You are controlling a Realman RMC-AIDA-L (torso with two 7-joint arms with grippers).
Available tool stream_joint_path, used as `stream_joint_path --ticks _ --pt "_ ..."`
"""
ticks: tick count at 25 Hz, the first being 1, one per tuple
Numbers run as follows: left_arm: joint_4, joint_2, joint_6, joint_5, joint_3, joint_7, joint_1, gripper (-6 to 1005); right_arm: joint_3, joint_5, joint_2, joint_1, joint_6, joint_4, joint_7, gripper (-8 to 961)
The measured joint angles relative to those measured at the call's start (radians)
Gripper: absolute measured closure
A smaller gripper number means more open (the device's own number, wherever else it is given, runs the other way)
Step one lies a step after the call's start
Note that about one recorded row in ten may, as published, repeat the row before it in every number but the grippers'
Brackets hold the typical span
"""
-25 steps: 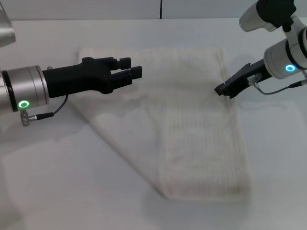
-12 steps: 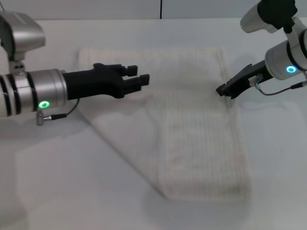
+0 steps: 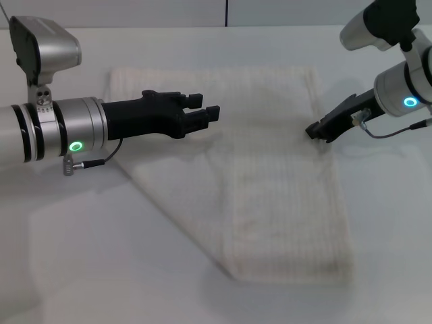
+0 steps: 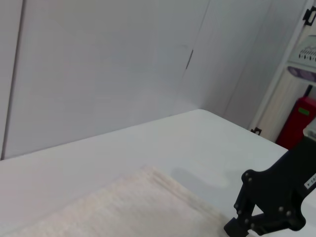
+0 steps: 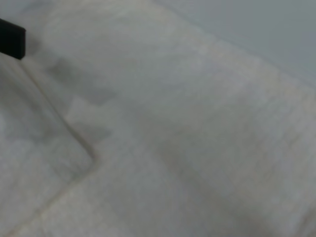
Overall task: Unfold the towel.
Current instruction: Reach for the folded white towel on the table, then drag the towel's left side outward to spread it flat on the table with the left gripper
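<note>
A cream-white towel [image 3: 263,169] lies flat on the pale counter [image 3: 81,270], its left portion folded so that a long diagonal edge runs from the far left corner down toward the near right — the near right corner sits square, close to the counter's front. The left gripper [image 3: 206,110] reaches in horizontally from the left, held above the towel's far left area, its black fingers [image 3: 213,112] slightly spread with a narrow gap between them and pinching nothing. The right gripper [image 3: 314,129] angles down from the right, its tip at the towel's right hemmed edge; its fingers are pressed together. In the left wrist view, the towel's far corner [image 4: 148,197] lies on the counter below a plain wall, with the right gripper's dark body [image 4: 276,202] beside it and a red cylinder [image 4: 296,121] in the background. The right wrist view shows ribbed cloth [image 5: 187,138] with a folded layer's hemmed corner [image 5: 94,158].
</note>
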Motion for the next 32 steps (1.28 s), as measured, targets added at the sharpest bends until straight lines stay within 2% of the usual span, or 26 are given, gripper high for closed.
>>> stream_joint_path --ticks 13,18,22,32 --pt "-0.002 0.0 -0.003 -0.007 0.045 -0.002 0.0 547 0.0 0.0 0.006 0.004 0.008 0.015 -0.003 954" --pt "-0.002 0.0 -0.053 -0.048 0.123 -0.005 -0.001 547 0.0 0.0 0.006 0.004 0.012 0.015 -0.003 954" --pt "0.002 0.0 -0.145 -0.136 0.249 -0.003 -0.002 548 0.0 0.0 0.006 0.005 0.012 0.015 -0.003 954" --pt "0.007 0.0 -0.173 -0.156 0.283 0.001 -0.003 549 -0.002 0.0 0.007 0.009 0.015 0.024 -0.004 954"
